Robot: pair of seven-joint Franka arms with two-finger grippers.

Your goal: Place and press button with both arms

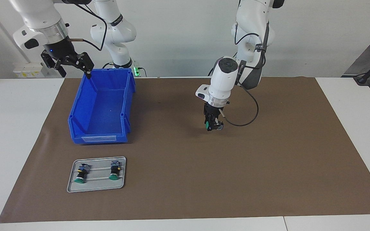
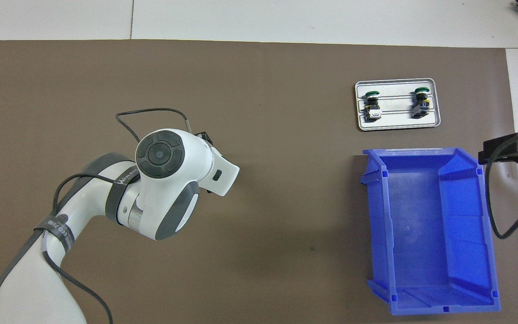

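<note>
Facing view shows a white desk (image 1: 18, 134) covered for most of its width by a brown mat (image 1: 223, 179), with a plain pale wall (image 1: 178, 35) at the robots' end. A small green light (image 1: 136, 70) glows at the base of the right arm, and dark equipment stands past the desk at the left arm's end.

On the mat, toward the right arm's end, sits an empty blue bin (image 1: 101, 109) with a blank label slot on its low front wall. Farther from the robots than the bin lies a grey metal tray (image 1: 72, 184) carrying two spare buttons (image 1: 82, 175) side by side, green caps pointing away from the robots.

The left claw (image 1: 213, 125) points down just above the middle of the mat and grips the button (image 1: 208, 124), whose green cap sticks out sideways between the narrowed fingers. In the overhead view the arm's wrist hides this claw and the button.

The right claw (image 1: 72, 64) hangs spread wide, with nothing in it, over the end of the bin farthest from the robots; the right arm waits there.

The only writing is on two grey straps around the left arm (image 2: 124, 180) in the overhead view; I cannot make out the words.
</note>
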